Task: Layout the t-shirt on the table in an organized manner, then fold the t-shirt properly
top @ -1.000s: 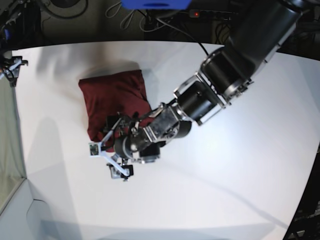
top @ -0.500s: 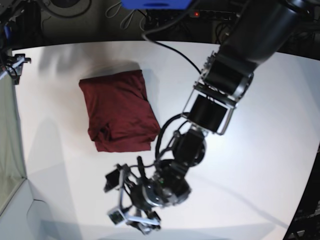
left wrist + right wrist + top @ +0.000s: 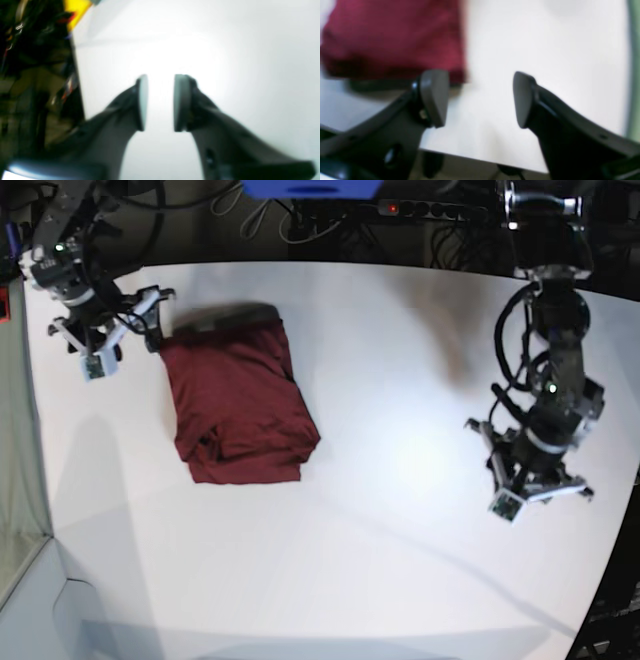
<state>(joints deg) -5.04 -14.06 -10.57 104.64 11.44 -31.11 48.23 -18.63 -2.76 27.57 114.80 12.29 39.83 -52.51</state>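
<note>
Now the white tabletop [image 3: 380,360] is seen carrying one thing, the maroon t-shirt [image 3: 238,405], lying at about ten o'clock in the base view as a folded, roughly rectangular packet. Half a second earlier the left arm was stretched low across the middle; it has since been drawn back to four o'clock, well apart from the shirt, while the right arm has been brought in at ten o'clock. The packet itself appears unmoved, so the folding is judged complete or nearly so. The left hand [image 3: 158,102] is shown with a narrow gap between its pads, nothing pinched. The right hand [image 3: 480,98] is spread and empty, just beside the shirt's far corner.
</note>
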